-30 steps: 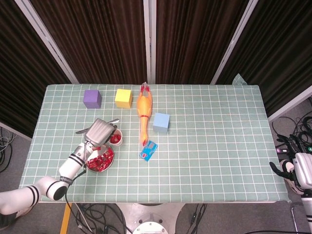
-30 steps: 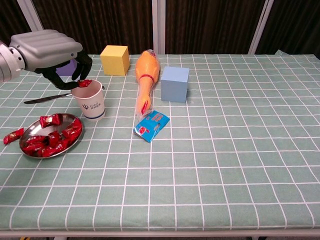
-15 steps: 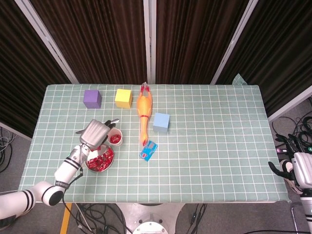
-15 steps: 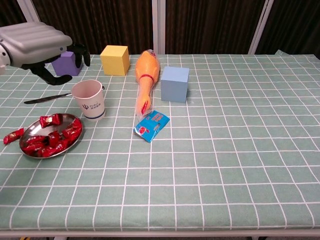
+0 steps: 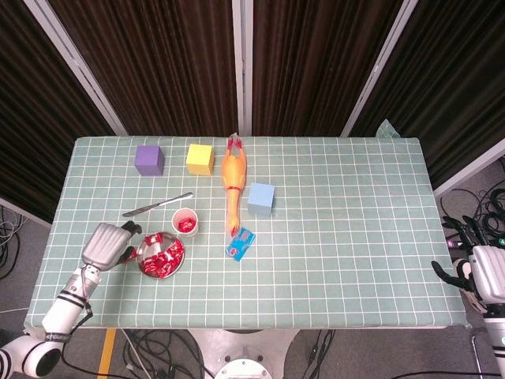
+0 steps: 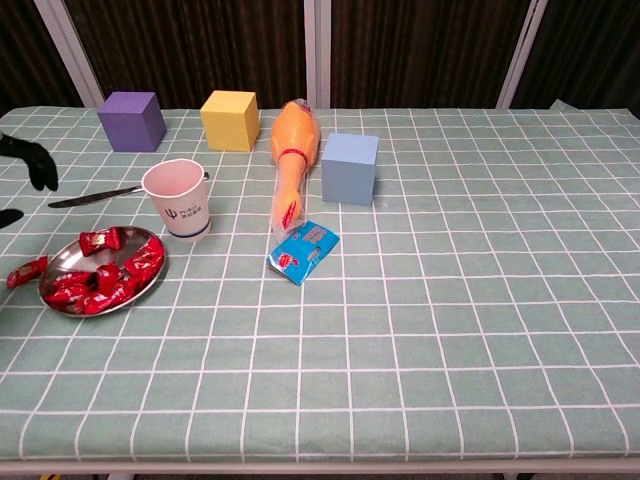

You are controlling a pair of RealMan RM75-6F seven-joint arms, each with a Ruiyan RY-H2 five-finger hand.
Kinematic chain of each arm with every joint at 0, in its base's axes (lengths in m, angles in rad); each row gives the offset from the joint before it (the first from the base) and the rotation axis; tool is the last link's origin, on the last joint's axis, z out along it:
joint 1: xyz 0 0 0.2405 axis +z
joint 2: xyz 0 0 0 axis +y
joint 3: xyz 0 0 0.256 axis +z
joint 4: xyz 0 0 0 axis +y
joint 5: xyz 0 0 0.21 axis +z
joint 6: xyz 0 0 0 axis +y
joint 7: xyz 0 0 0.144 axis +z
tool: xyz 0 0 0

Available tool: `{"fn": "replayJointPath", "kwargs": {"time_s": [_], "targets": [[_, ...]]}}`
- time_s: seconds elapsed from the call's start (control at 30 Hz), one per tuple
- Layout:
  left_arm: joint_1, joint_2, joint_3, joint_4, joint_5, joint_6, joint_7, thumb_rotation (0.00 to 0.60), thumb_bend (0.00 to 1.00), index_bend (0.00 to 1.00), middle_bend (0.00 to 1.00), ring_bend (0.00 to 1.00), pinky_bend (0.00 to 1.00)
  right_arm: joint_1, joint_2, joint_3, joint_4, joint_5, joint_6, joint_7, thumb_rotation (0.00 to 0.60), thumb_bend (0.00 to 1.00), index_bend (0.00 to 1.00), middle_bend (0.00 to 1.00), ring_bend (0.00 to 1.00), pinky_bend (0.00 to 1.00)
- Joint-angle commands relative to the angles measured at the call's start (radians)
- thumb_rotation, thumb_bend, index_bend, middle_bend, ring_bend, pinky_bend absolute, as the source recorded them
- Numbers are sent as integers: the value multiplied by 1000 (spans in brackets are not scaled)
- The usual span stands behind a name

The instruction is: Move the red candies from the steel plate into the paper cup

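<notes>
The left hand (image 5: 105, 243) is pulling back now, sitting low at the desk's (image 5: 355, 237) left edge beside the steel plate (image 5: 148, 268), away from the paper cup (image 6: 178, 198) it was hovering over a second ago. Its fingers (image 6: 32, 160) are looking empty, though I cannot tell how far apart they are. One candy is already showing inside the cup (a drop made, I'd judge). Plenty of red candies (image 6: 100, 275) are lying on the plate, one stray beside it. The right hand (image 5: 483, 272) is idling off the desk's right corner, fingers loosely spread.
</notes>
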Motion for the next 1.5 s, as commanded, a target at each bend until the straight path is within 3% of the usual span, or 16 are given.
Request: {"fn": "replayJointPath", "kwargs": {"time_s": [0.03, 0.4, 1.03, 1.5], "targets": [[15, -26, 17, 28, -5, -13, 11, 600, 388, 429, 474, 888, 1000, 0, 0, 0, 0, 0, 0, 1, 600, 197, 130, 232, 71, 423], [25, -114, 12, 122, -68, -90, 67, 600, 385, 429, 470, 888, 1000, 0, 1, -1, -3, 1, 1, -4, 600, 197, 130, 233, 70, 423], [38, -165, -8, 198, -88, -106, 96, 600, 364, 458, 488, 888, 1000, 0, 6, -1, -18, 5, 1, -18, 600, 197, 130, 233, 70, 423], [48, -187, -13, 251, -82, -114, 84, 600, 365, 553, 578, 892, 1000, -2, 9, -3, -24, 4, 3, -22, 600, 197, 130, 233, 70, 423]]}}
